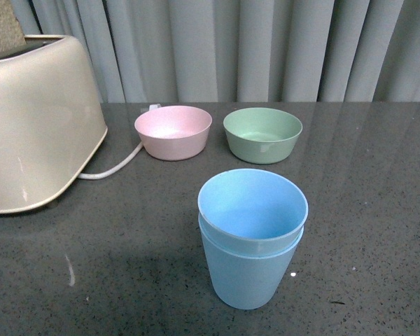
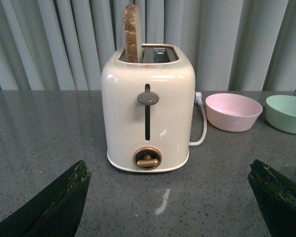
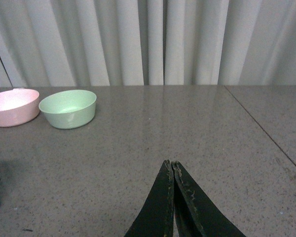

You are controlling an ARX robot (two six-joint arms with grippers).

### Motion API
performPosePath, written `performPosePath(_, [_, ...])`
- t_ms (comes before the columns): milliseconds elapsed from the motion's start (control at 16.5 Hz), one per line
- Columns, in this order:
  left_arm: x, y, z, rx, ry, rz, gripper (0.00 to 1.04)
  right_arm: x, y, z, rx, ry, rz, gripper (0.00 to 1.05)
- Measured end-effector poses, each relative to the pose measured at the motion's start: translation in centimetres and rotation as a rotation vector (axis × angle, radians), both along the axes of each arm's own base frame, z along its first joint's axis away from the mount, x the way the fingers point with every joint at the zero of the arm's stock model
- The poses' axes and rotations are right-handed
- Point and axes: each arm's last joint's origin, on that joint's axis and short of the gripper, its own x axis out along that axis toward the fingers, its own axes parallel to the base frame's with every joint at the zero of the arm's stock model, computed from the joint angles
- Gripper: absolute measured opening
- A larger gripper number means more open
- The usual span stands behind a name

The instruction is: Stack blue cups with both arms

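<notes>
Cups point(image 1: 252, 238) nested, mid-table, bowls behind | left tool point(image 2: 170, 197) spread wide | right tool point(image 3: 172, 197) pinched closed, empty

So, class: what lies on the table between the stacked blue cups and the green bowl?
Nothing. In the front view, only bare grey table separates the stacked blue cups from the green bowl behind them.
</notes>
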Motion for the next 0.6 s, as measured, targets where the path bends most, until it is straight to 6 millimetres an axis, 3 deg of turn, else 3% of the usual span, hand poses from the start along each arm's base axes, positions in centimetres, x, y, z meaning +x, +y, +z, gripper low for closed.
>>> performPosePath(363, [0.0,0.0,0.0,0.0,0.0,0.0,0.98,-0.01,0.0,0.08,-0.001,-0.006,-0.001,0.05])
performPosePath(605, [0.0,0.0,0.0,0.0,0.0,0.0,0.98,-0.01,0.0,0.08,-0.001,-0.006,-0.001,0.53])
